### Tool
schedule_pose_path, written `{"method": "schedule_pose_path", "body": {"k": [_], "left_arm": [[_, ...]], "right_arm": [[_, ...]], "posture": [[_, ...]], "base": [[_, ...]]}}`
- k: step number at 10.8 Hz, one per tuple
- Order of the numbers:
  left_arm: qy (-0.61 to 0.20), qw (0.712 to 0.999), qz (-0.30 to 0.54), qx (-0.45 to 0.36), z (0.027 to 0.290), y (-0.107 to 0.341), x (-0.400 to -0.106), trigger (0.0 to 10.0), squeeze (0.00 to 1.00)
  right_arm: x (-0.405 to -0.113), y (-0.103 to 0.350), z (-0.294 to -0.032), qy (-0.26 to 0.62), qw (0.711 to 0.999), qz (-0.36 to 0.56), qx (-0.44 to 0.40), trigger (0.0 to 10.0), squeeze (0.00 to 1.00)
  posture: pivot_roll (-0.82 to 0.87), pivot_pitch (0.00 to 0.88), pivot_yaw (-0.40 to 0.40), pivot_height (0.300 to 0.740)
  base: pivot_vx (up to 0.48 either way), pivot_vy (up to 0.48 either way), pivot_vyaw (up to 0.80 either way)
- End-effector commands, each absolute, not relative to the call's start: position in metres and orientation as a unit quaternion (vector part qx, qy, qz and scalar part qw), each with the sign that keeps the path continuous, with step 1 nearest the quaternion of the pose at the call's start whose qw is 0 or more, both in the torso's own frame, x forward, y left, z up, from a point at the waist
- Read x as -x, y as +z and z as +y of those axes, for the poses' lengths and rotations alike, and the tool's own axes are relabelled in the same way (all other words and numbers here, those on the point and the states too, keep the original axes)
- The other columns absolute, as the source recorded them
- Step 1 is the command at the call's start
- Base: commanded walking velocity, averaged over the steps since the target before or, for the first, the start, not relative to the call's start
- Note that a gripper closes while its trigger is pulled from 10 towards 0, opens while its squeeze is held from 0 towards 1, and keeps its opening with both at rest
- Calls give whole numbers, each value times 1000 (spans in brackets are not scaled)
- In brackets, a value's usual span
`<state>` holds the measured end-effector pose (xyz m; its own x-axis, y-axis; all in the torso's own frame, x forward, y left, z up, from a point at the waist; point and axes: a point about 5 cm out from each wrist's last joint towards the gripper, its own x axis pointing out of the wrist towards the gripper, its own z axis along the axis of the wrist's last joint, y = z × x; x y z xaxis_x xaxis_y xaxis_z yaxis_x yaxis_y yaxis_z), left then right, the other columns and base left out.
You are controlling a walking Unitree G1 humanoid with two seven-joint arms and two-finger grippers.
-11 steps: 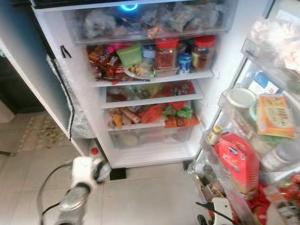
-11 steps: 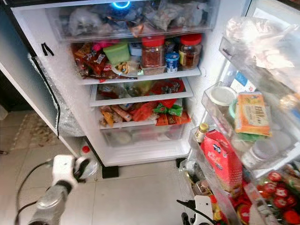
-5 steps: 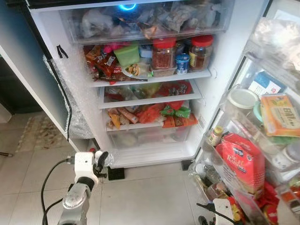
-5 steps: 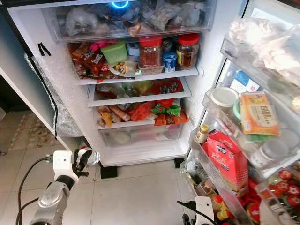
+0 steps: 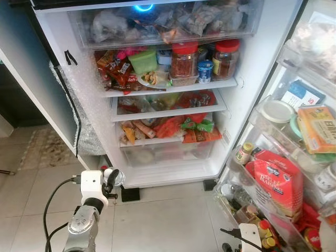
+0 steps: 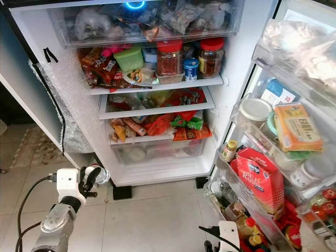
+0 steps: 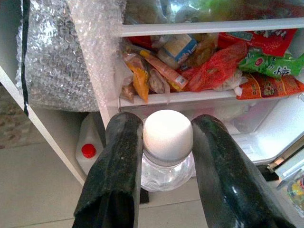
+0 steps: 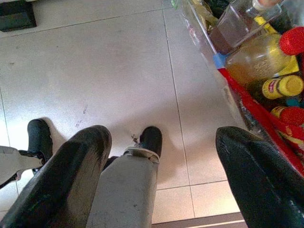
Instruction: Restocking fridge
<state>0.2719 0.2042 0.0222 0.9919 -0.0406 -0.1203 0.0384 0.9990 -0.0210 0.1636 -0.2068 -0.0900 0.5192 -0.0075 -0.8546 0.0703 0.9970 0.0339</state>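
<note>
My left gripper (image 5: 112,177) is shut on a clear plastic bottle with a white cap (image 7: 167,137), gripping it at the neck. It hangs low in front of the open fridge (image 5: 157,94), near the bottom left corner and above the tiled floor. The fridge shelves are packed with jars, snack packets and bags. In the right wrist view my right gripper (image 8: 161,180) is open, hanging idle over the floor beside the door's lowest rack.
The open fridge door (image 5: 294,157) on the right holds a red carton (image 5: 278,178), tubs and sauce bottles (image 8: 275,85). A red-capped jug (image 7: 88,152) stands by the fridge's left foot. Bubble wrap (image 5: 86,115) lines the left wall. A rug (image 5: 44,149) lies at left.
The left arm has risen and steadied, carrying the bottle up toward the fridge's lower left corner. The camera has shifted slightly, and the earlier blur is gone.
</note>
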Motion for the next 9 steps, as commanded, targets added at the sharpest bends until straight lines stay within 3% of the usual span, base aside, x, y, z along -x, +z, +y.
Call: {"method": "schedule_pose_path", "body": {"k": [1, 9], "left_arm": [[-14, 998, 60, 10, 209, 23, -271, 10000, 0], [-19, 998, 62, 9, 211, 26, -275, 10000, 0]], "right_arm": [[-160, -91, -207, -24, 870, 492, -34, 10000, 0], [-162, -91, -205, -16, 871, 490, -23, 10000, 0]], "posture": [[-2, 78, 40, 740], [-2, 82, 44, 740]], "base": [[240, 0, 0], [262, 0, 0]]}}
